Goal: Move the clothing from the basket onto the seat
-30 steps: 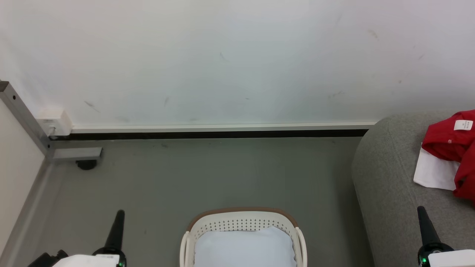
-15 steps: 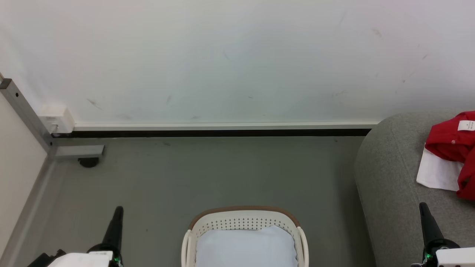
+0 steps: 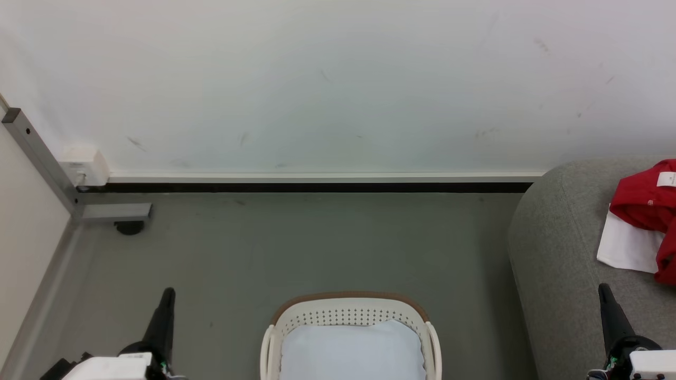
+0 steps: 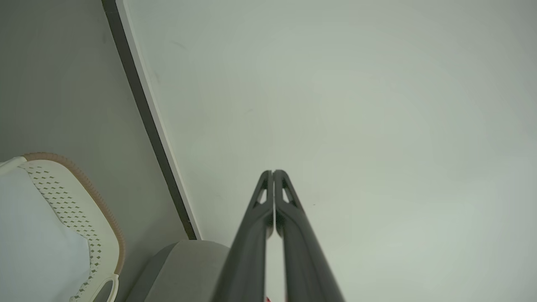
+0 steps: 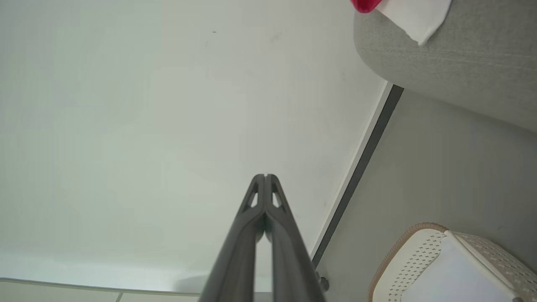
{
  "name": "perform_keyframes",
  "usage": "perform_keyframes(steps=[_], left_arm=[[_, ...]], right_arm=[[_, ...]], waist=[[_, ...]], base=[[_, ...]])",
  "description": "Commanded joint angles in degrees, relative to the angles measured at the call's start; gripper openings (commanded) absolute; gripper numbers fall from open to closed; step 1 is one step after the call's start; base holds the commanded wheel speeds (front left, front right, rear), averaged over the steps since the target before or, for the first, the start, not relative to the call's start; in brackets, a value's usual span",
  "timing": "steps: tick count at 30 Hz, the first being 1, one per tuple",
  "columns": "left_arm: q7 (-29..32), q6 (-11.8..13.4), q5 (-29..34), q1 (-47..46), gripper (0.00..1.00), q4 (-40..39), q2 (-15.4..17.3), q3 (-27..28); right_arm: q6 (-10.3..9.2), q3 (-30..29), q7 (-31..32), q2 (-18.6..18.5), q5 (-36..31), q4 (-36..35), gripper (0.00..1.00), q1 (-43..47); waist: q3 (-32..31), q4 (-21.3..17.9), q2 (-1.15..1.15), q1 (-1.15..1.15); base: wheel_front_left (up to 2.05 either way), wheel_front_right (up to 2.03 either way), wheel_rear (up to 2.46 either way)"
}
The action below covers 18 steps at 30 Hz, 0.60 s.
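Slightly shifted is the whole head view compared with a second ago: wall, floor and seat all slide over together, so it's the camera that's been turned a touch and nothing in the scene is actually moved. The clothing (image 3: 647, 203) is already laid on the seat (image 3: 554, 253) at the far right, red with a white panel and a small label, well apart from the basket (image 3: 346, 298). That basket is parked on the floor between the arms, and just a pale pad (image 3: 351, 351) is seen inside, though its near end is cut off by the frame edge. The left gripper (image 3: 169, 291) and right gripper (image 3: 603, 286) are both held with fingers pressed together, nothing pinched, pointed at the wall. So the transfer step looks pretty much finished. What's probably called for next is a look down into the hidden part of the basket; if nothing red is found, the arms can just be left parked.
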Motion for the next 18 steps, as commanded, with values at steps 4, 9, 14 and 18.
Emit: perform_keyframes(steps=[4,9,14,18], left_arm=[[0.8,-0.3,-2.8,-0.8,0.0,-0.4,0.5,0.4],[1.3,-0.4,-4.5,-0.9,0.0,-0.4,0.5,0.5],[1.6,-0.4,-5.8,-1.0,0.0,-0.4,0.5,0.6],[1.6,-0.4,-5.8,-1.0,0.0,-0.4,0.5,0.6]], right_arm=[[-0.11,-0.5,0.7,0.1,2.5,-0.6,0.0,-0.7],[-0.11,-0.8,1.3,0.2,4.3,-0.7,0.0,-0.8],[-0.12,-1.0,1.5,0.2,5.1,-0.8,0.0,-0.9],[-0.12,-1.0,1.5,0.2,5.1,-0.8,0.0,-0.9]], waist=[[0.1,0.2,0.0,0.0],[0.2,0.4,0.0,0.0],[0.3,0.5,0.0,0.0],[0.3,0.5,0.0,0.0]], base=[[0.0,0.0,0.0],[0.0,0.0,0.0],[0.0,0.0,0.0],[0.0,0.0,0.0]])
